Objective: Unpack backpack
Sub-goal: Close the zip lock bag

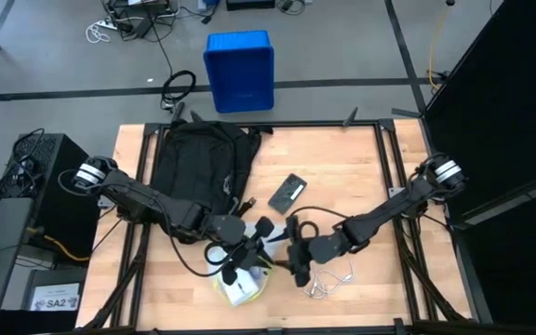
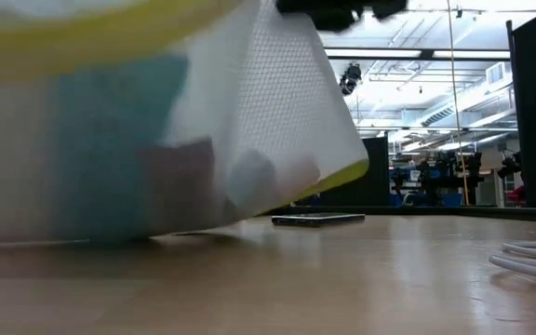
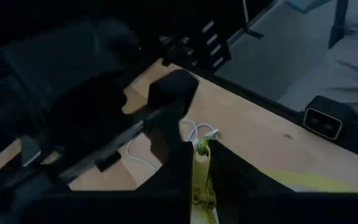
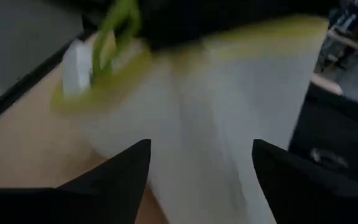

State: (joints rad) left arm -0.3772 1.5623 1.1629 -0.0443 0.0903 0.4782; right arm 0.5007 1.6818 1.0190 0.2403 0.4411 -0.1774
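Note:
The black backpack (image 1: 198,158) lies at the table's far left, no gripper on it. Near the front edge sits a white mesh pouch (image 1: 240,290) with yellow trim, filling the low view (image 2: 156,121). My left gripper (image 1: 238,265) is shut on its yellow-green top. My right gripper (image 1: 293,268) stands open just right of the pouch, which fills the space ahead of its fingers (image 4: 197,168). A green loop (image 4: 120,25) shows at the pouch's top. My left gripper pinches the pouch's yellow-green top strip (image 3: 201,177) between its two fingers, coming slanting down from the table's left. The pouch hangs tilted below the fingers, its lower edge (image 2: 63,240) on the table and its right corner (image 2: 347,172) raised. Whether my right gripper touches the pouch, I cannot tell.
A flat black phone-like slab (image 1: 288,193) lies mid-table, also in the low view (image 2: 316,220). A white cable (image 1: 328,279) lies coiled by the right gripper. A blue crate (image 1: 240,70) stands on the floor beyond the far edge.

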